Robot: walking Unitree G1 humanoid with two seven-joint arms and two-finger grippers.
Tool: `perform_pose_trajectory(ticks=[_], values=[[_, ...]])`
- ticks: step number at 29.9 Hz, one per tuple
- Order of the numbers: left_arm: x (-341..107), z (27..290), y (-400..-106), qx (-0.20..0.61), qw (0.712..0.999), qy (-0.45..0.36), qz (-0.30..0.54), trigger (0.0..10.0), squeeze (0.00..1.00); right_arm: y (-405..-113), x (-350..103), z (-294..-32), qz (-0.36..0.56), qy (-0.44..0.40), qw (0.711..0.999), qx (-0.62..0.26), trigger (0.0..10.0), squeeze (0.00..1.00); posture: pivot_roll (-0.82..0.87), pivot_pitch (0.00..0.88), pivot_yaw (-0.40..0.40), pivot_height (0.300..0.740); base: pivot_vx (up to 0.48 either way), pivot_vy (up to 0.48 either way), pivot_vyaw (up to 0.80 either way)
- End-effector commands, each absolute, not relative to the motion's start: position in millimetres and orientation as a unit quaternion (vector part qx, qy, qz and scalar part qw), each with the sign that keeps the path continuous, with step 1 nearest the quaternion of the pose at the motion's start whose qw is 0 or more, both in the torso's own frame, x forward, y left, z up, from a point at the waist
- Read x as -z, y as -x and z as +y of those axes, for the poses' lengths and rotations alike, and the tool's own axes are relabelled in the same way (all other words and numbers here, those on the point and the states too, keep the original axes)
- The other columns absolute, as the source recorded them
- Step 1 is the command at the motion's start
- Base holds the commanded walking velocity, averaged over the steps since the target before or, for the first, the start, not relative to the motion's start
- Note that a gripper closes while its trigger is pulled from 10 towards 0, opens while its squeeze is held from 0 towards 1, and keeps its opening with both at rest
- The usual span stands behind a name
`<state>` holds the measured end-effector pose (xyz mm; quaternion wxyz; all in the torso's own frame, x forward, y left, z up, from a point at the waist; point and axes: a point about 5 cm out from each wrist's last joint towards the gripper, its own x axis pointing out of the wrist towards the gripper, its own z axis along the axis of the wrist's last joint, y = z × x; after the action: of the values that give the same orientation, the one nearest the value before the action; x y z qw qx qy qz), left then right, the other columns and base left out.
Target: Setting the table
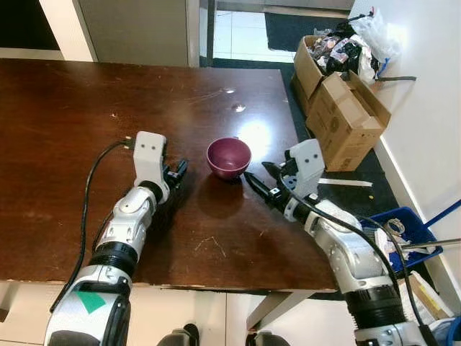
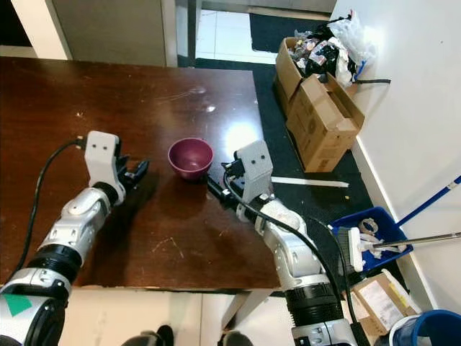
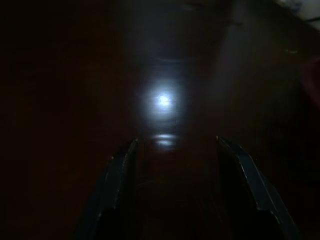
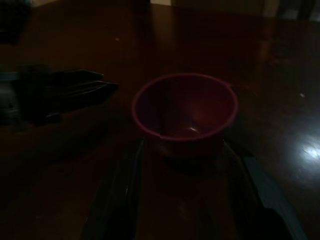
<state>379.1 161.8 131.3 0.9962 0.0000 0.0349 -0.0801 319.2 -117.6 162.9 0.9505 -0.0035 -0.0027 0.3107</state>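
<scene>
Purple bowl [image 1: 229, 157] upright on dark wooden tabletop [image 1: 65, 115], toward its right edge, nearer the near edge than the far one. Right gripper [image 1: 257, 182] low over the tabletop just beside the bowl, jaws spread wide, holding nothing; bowl sits just beyond the fingertips. Left gripper [image 1: 176, 173] on the bowl's other side, near but apart, jaws parted, empty. Cardboard boxes [image 1: 338, 108] on the floor past the right edge.
</scene>
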Motion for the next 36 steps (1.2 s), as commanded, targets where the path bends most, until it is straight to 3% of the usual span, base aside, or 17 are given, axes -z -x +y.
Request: perform_pose_trajectory(ticks=[1, 8, 15, 27, 36], values=[[-128, 162, -379, 0.073, 0.997, 0.0, 0.039, 10.0, 0.0, -317, -163, -119, 0.0, 0.0, 0.95, -0.313, 10.0, 0.0, -0.11, 0.023, 0.05, 0.74, 0.0, 0.0, 0.0], [-124, 140, -383, 0.094, 0.993, -0.05, 0.059, 10.0, 0.0, -300, -166, -123, 0.005, 0.013, 0.944, -0.33, 10.0, 0.0, -0.13, 0.03, 0.046, 0.74, 0.0, 0.0, 0.0], [-129, 119, -385, 0.175, 0.978, -0.103, 0.051, 10.0, 0.0, -294, -135, -127, 0.086, 0.04, 0.937, -0.337, 10.0, 0.0, -0.13, 0.036, 0.041, 0.74, 0.0, 0.0, 0.0], [-117, 113, -375, 0.268, 0.953, -0.128, 0.065, 10.0, 0.0, -313, -130, -137, 0.108, 0.059, 0.945, -0.302, 10.0, 0.0, -0.12, 0.038, 0.036, 0.74, 0.0, 0.0, 0.0], [-109, 122, -363, 0.336, 0.931, -0.125, 0.069, 10.0, 0.0, -334, -129, -161, 0.101, 0.096, 0.958, -0.251, 10.0, 0.0, -0.1, 0.038, 0.033, 0.74, 0.0, 0.0, 0.0]])
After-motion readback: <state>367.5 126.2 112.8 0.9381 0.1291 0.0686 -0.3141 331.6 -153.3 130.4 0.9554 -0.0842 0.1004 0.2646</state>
